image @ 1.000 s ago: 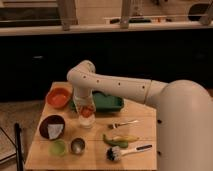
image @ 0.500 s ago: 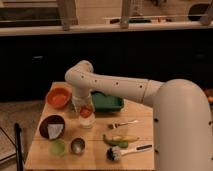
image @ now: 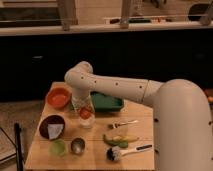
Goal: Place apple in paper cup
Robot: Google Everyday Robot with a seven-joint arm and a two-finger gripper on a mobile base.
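Observation:
My gripper hangs from the white arm over the left middle of the wooden table. It is opening around the apple, a small orange-red fruit at the mouth of the paper cup. The white cup stands upright on the table right under the gripper. Its lower wall shows below the apple, and the gripper hides part of its rim. I cannot tell how deep the apple sits in the cup.
An orange bowl is at the left and a green tray behind the cup. In front stand a dark bowl with white paper, a pale green cup and a metal cup. A fork, a banana and a brush lie at the right.
The arm has shifted slightly to the left and down over the white cup. The apple stays at the gripper's tip above the cup.

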